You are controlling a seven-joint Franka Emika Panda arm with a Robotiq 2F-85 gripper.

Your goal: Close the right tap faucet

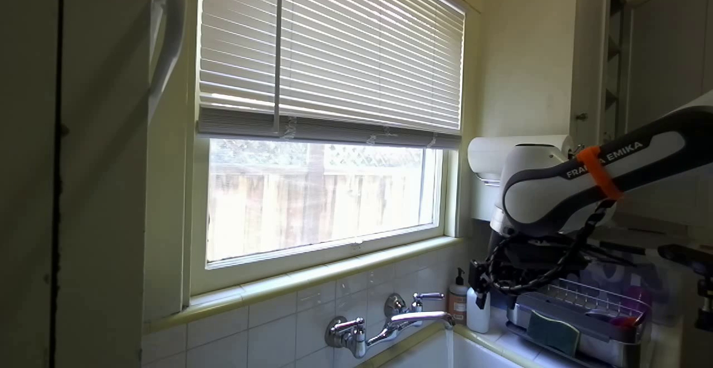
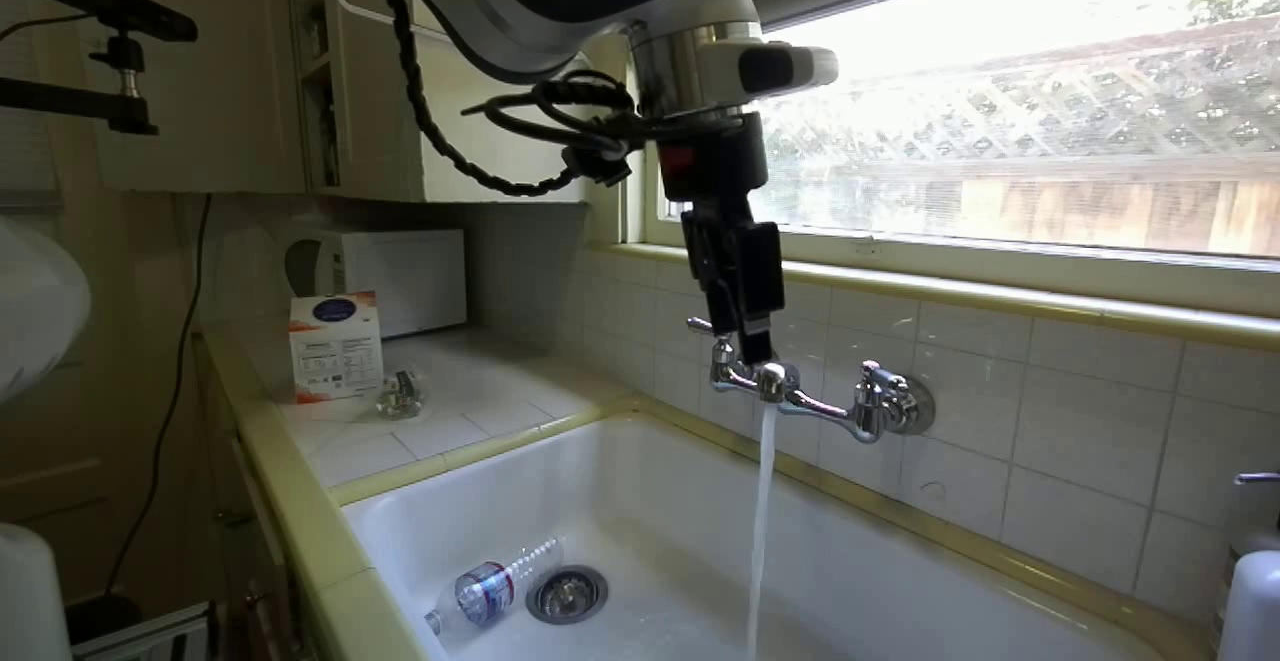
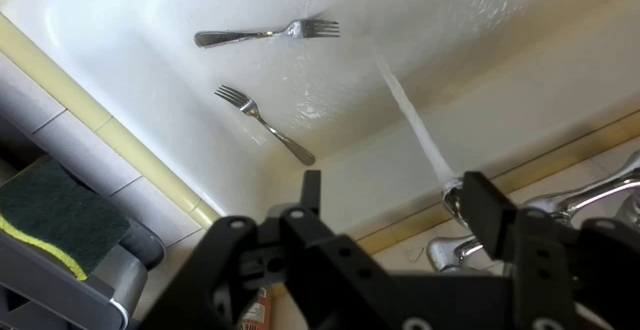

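Facing down into the white sink (image 2: 640, 471), I hold my fingers (image 3: 311, 192) wide apart low in the wrist view, two forks (image 3: 267, 34) lying at upper left of centre. In an exterior view the right tap faucet (image 2: 876, 396) sits right of centre against tiled wall (image 2: 1070, 371), water (image 2: 762, 511) streaming from the spout (image 2: 770, 383). Yellow trim (image 3: 130, 145) edges the sink; a carton (image 2: 337, 361) stands on the counter (image 2: 450, 371) at left, a window (image 2: 1050, 131) fills the upper right.

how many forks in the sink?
2. In the wrist view: upper fork, tines pointing right; lower fork, tines pointing up-left. The claw blocks part of that view, so more could be hidden.
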